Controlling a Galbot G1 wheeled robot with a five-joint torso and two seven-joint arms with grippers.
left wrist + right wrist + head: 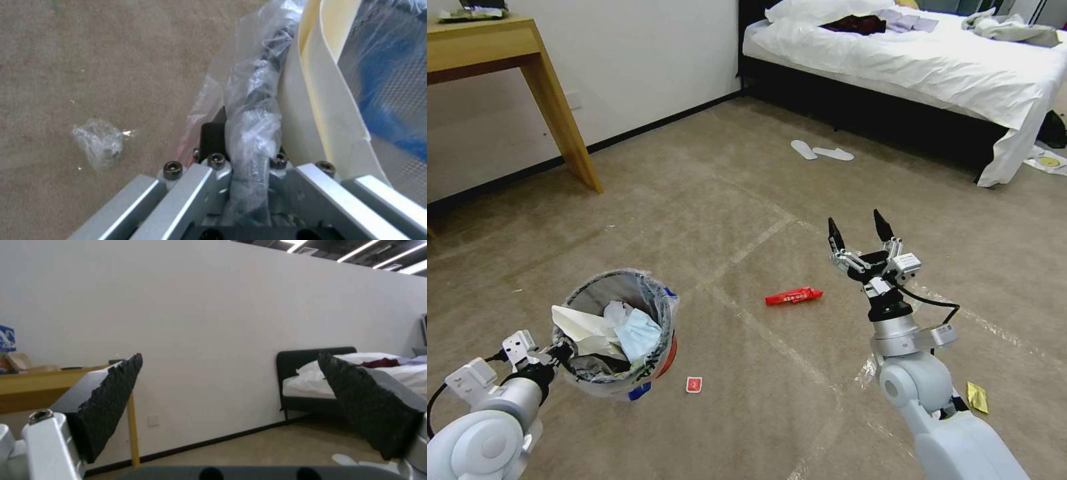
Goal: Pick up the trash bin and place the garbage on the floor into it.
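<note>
Now | left end effector clamps upright trash bin rim | right end effector wide open, empty

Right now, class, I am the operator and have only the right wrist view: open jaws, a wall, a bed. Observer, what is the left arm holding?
Observer: The left gripper has its jaws shut on the rim of the trash bin.
Operator: Any garbage near my right gripper?
Observer: A long red wrapper lies on the carpet, to the left of the right gripper.
Operator: Anything else?
Observer: A yellow wrapper lies to the right of the right arm.
</note>
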